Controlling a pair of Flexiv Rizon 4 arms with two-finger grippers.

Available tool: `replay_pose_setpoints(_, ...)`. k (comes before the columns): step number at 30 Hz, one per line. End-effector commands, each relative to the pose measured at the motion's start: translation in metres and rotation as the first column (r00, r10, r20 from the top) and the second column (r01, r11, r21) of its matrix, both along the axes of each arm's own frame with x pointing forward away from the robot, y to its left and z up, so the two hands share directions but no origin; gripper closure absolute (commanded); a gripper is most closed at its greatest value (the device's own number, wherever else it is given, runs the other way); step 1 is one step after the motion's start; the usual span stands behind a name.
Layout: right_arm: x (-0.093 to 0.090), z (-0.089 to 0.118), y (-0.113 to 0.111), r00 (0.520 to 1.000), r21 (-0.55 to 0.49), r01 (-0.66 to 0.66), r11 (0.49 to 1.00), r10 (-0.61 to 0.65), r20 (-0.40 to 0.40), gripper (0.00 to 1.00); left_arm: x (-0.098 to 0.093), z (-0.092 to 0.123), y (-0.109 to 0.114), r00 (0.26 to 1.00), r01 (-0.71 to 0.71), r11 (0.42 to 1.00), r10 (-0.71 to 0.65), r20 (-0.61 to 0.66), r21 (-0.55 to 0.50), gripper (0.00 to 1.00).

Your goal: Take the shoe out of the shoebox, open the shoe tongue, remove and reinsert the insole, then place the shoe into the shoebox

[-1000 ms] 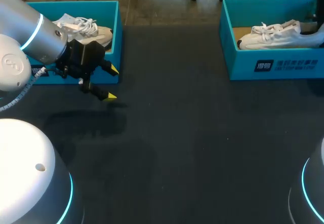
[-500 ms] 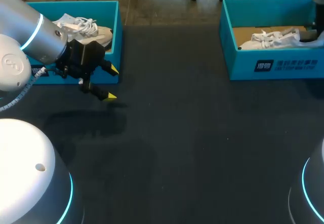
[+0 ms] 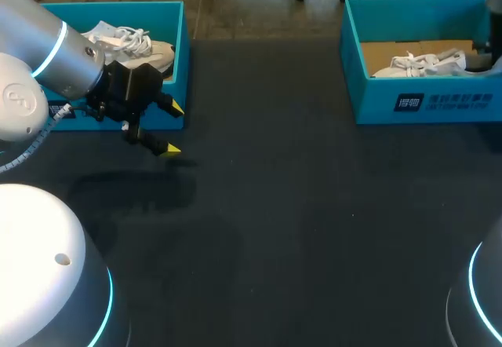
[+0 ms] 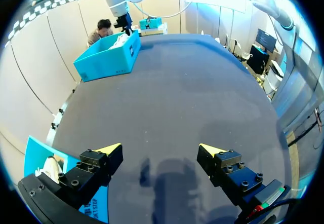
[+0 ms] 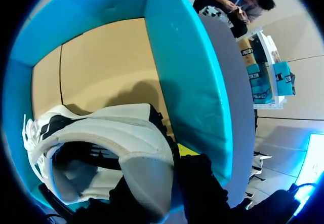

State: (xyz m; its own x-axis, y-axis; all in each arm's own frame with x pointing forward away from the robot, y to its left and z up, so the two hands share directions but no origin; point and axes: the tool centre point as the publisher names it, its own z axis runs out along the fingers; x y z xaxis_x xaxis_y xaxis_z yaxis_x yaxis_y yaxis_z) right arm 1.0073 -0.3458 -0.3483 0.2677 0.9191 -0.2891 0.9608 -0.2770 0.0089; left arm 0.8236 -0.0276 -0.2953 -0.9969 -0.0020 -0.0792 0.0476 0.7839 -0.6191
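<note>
right wrist view shows the right gripper (image 5: 159,176) pinched on the heel of the white shoe (image 5: 101,133). its yellow-tipped finger is squeezed between the heel and the side wall of the right shoebox (image 5: 187,82), and the shoe sits low inside that box. i'd say the trick is moving straight up and down with the shoe level, so the outer finger doesn't wedge on that wall. left gripper (image 4: 161,153) is well away from the right shoebox, fingers wide apart, holding nothing.
</note>
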Motion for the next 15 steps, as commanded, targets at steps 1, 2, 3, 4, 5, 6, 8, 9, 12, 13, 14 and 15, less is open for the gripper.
replay_pose_setpoints(1,0.0031,-0.0082,-0.003,1.0,0.004,-0.001,1.0,0.001,-0.006,1.0,0.0,0.0002,0.0004,1.0,0.001,1.0,-0.001,0.0,0.002,0.0)
replay_pose_setpoints(2,0.0043,-0.0086,-0.0032,1.0,0.004,-0.003,1.0,0.003,-0.006,1.0,0.0,0.0002,0.0004,1.0,0.001,1.0,-0.001,0.0,0.002,0.0)
replay_pose_setpoints(3,0.0052,-0.0089,-0.0033,1.0,0.004,-0.004,1.0,0.004,-0.006,1.0,0.0,0.0002,0.0004,1.0,0.001,1.0,-0.001,0.0,0.002,0.0)
replay_pose_setpoints(4,0.0059,-0.0094,-0.0035,1.0,0.004,-0.004,1.0,0.005,-0.006,1.0,0.0,0.0002,0.0004,1.0,0.001,1.0,-0.001,0.0,0.002,0.0)
replay_pose_setpoints(5,0.0077,-0.0099,-0.0039,1.0,0.005,-0.006,1.0,0.006,-0.006,1.0,0.0,0.0002,0.0004,1.0,0.001,1.0,-0.001,0.0,0.002,0.0)
replay_pose_setpoints(6,0.0088,-0.0105,-0.0039,1.0,0.006,-0.007,1.0,0.007,-0.007,1.0,0.0,0.0002,0.0004,1.0,0.001,1.0,-0.001,0.0,0.002,0.0)
replay_pose_setpoints(8,0.0105,-0.0128,-0.0036,1.0,0.01,-0.014,1.0,0.014,-0.014,1.0,0.0,0.0002,0.0004,1.0,0.001,1.0,-0.001,0.0,0.002,0.0)
replay_pose_setpoints(9,0.011,-0.0137,-0.0034,1.0,0.01,-0.015,1.0,0.015,-0.016,1.0,0.0,0.0002,0.0004,1.0,0.001,1.0,-0.001,0.0,0.002,0.0)
replay_pose_setpoints(12,0.0114,-0.0154,-0.0034,1.0,0.013,-0.011,1.0,0.012,-0.022,1.0,0.0,0.0002,0.0004,1.0,0.001,1.0,-0.001,0.0,0.002,0.0)
replay_pose_setpoints(13,0.0113,-0.016,-0.0034,1.0,0.014,-0.009,1.0,0.009,-0.024,1.0,0.0,0.0002,0.0004,1.0,0.001,1.0,-0.001,0.0,0.002,0.0)
replay_pose_setpoints(14,0.0112,-0.0167,-0.0035,1.0,0.017,-0.003,1.0,0.003,-0.026,1.0,0.0,0.0002,0.0004,1.0,0.001,1.0,-0.001,0.0,0.002,0.0)
replay_pose_setpoints(15,0.011,-0.017,-0.0035,1.0,0.017,0.002,1.0,-0.002,-0.027,1.0,0.0,0.0002,0.0004,1.0,0.001,1.0,-0.001,0.0,0.002,0.0)
